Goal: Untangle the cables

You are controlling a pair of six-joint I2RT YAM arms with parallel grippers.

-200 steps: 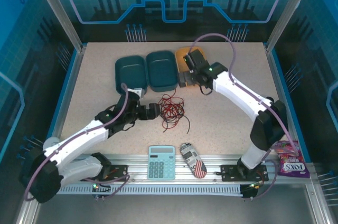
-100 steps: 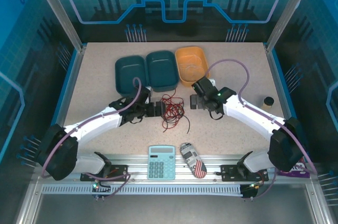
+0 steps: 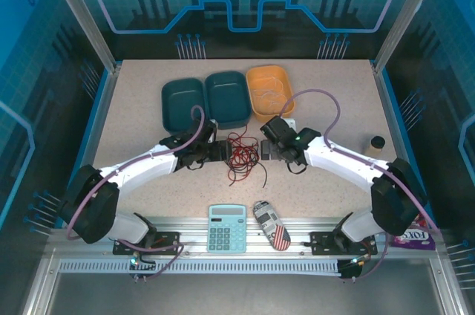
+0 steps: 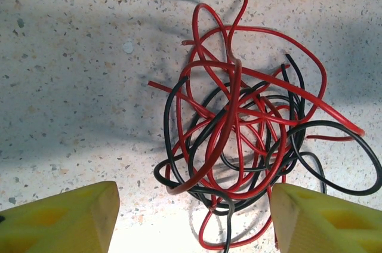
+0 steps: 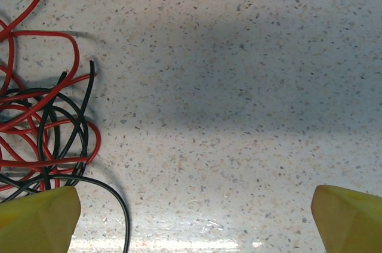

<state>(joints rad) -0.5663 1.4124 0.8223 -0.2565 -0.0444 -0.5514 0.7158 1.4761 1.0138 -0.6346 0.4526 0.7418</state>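
The cables (image 3: 241,155) lie as one tangle of red and black loops on the speckled table, just in front of the teal bins. My left gripper (image 3: 223,153) sits low at the tangle's left side. In the left wrist view it (image 4: 194,223) is open, its yellow fingertips (image 4: 71,217) wide apart, and the knot (image 4: 250,139) lies just ahead with its lowest loops reaching between them. My right gripper (image 3: 266,151) is at the tangle's right side. In the right wrist view it (image 5: 194,220) is open over bare table, with the cables (image 5: 42,127) by its left finger.
Two teal bins (image 3: 182,102) (image 3: 227,98) and an orange bin (image 3: 269,91) stand in a row behind the tangle. A calculator (image 3: 226,227) and a flag-patterned case (image 3: 272,225) lie at the front edge. A small dark jar (image 3: 377,143) stands at the right, and a candy bag (image 3: 415,237) lies at the front right.
The right arm swung from over the orange bin down and toward the front to the tangle's right side. The left gripper moved right, up to the tangle's left edge.
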